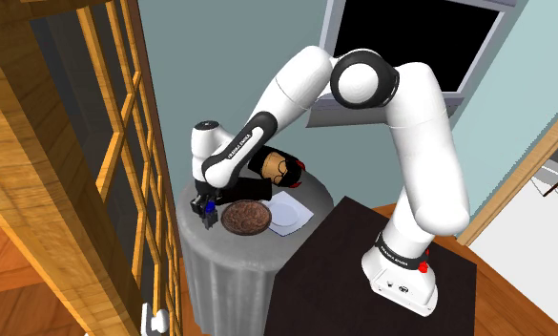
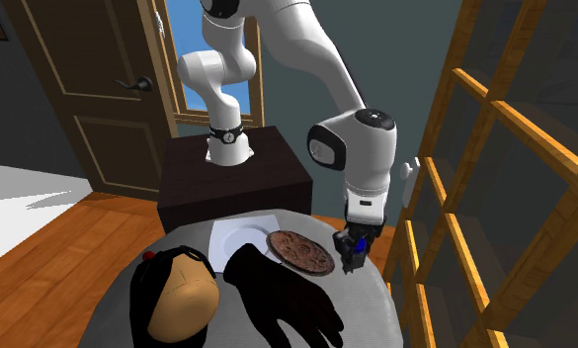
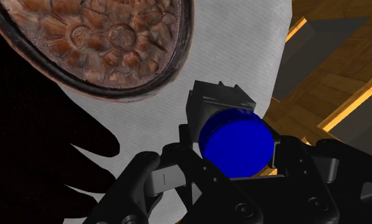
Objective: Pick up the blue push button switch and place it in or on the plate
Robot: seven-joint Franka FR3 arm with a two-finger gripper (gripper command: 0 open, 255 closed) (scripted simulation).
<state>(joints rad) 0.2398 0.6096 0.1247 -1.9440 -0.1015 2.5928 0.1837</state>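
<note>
The switch (image 3: 234, 141) has a round blue button on a dark grey body. It sits between my black gripper's (image 3: 232, 162) fingers, which are shut on its sides, at the rim of the round grey table (image 1: 219, 262). In the second exterior view the gripper (image 2: 353, 253) points down at the table's right edge with a bit of blue at its tips. Just beside it lies a brown embossed round plate (image 2: 299, 251), also seen close to the gripper (image 1: 207, 212) in the shoulder view. A white square plate (image 2: 239, 237) lies beyond the brown one. Whether the switch still rests on the table I cannot tell.
A black glove (image 2: 282, 292) and a doll-like head with black hair (image 2: 178, 292) lie on the table near the brown plate. A tall wooden lattice frame (image 2: 494, 168) stands close beside the gripper. The dark stand (image 2: 227, 173) borders the table on the arm's side.
</note>
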